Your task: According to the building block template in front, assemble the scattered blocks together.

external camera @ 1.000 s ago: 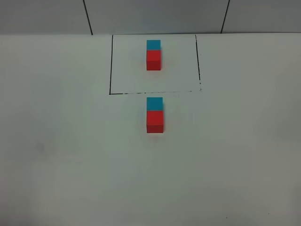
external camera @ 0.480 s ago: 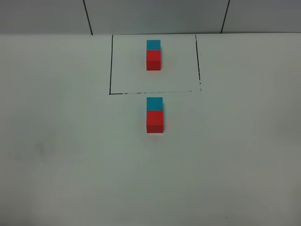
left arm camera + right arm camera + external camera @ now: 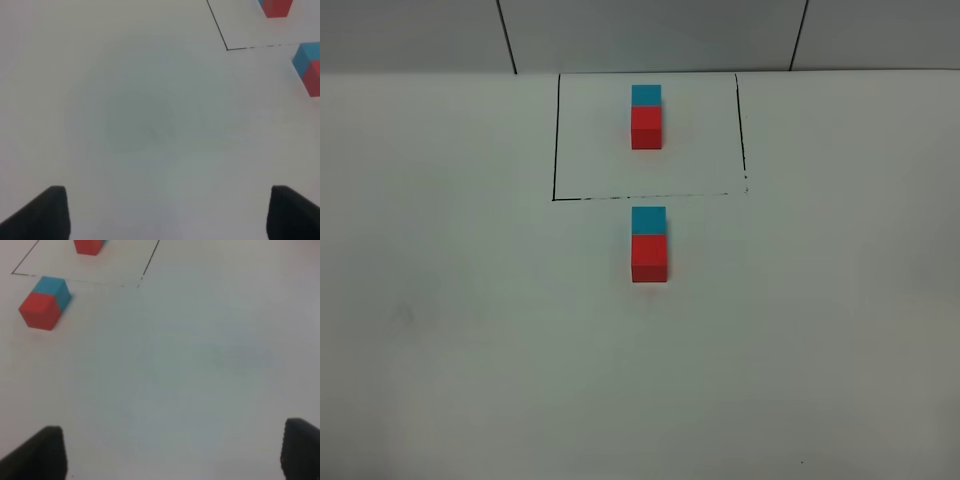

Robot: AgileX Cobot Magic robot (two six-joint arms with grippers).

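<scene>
The template, a blue block [image 3: 646,95] joined to a red block [image 3: 646,129], sits inside the black outlined square [image 3: 556,150] at the back. In front of the square a second blue block [image 3: 649,220] touches a red block [image 3: 649,258] in the same order. This pair shows in the left wrist view [image 3: 309,69] and in the right wrist view [image 3: 44,302]. My left gripper [image 3: 165,212] is open and empty over bare table, far from the blocks. My right gripper [image 3: 172,452] is open and empty too. Neither arm shows in the high view.
The white table [image 3: 470,330] stretches around the blocks. A grey wall with dark seams [image 3: 506,35] runs along the far edge.
</scene>
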